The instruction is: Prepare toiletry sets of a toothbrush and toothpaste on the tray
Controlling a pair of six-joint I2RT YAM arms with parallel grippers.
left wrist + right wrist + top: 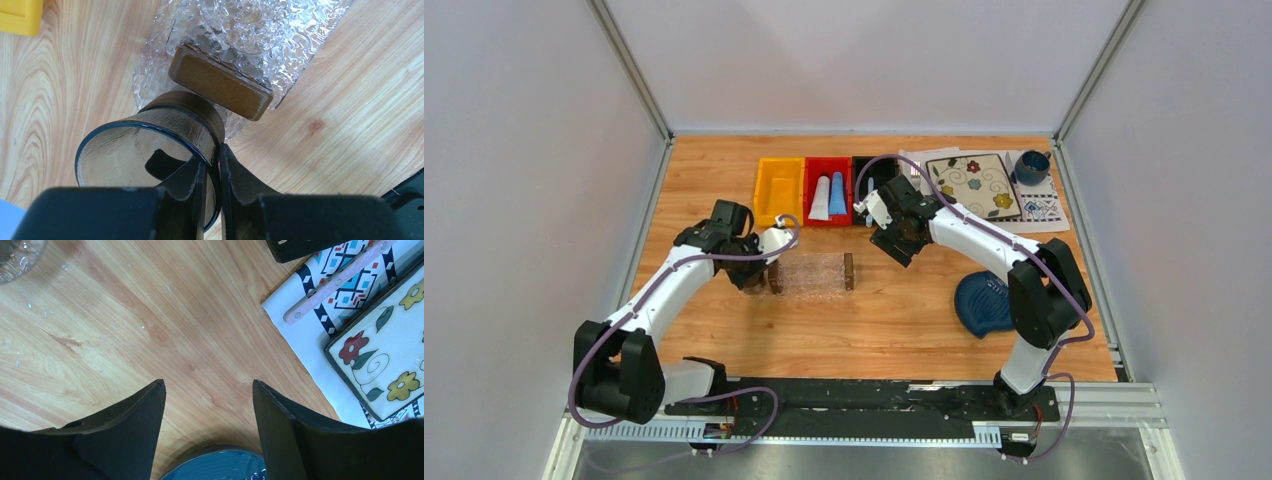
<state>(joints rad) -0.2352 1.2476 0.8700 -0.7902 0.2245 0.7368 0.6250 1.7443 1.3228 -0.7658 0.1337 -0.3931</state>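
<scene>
While left gripper (214, 152) pinches dark tumbler (145, 145) rim just beside tray (240, 30) end block (220, 85) | right gripper (208, 385) gaping, empty, over table (125, 315) | toothpaste (828, 195) tubes in red bin (827, 162) | suggest: keep tumbler upright, off tray; right takes one tube squarely.

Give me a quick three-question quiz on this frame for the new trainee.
1. True or false: the right gripper is holding something.
2. Which bin holds both toothpaste tubes? A yellow bin, B red bin, C black bin.
3. Fill in: the left gripper pinches the rim of a dark ____ by the tray.
Key: 1 false, it is open and empty; 2 B; 3 glass.
</scene>
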